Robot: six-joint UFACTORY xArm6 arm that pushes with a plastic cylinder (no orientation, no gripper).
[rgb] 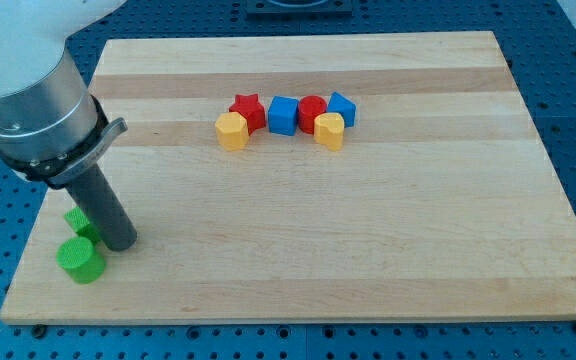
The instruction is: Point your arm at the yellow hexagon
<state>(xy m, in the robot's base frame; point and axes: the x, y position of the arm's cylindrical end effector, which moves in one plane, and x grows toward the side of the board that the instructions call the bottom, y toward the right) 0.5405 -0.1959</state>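
Wooden bench [368, 250] carries the yellow hexagon [232, 131] at the left end of a block cluster near the view's top, touching the red star [248, 110]. My tip [121, 243], a plain rod with no tool to open or close, sits well apart at the view's lower left, beside a green cylinder [81, 260] and a second green block [79, 222] of unclear shape.

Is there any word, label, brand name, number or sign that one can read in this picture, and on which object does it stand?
None: no readable text shows anywhere.
Light wooden board: only wood grain.
Yellow hexagon block, red star block, blue cube block, red round block, blue block, yellow heart-like block, two green blocks: plain faces.
Grey metal arm housing and my tip, beside the green blocks: no marking.
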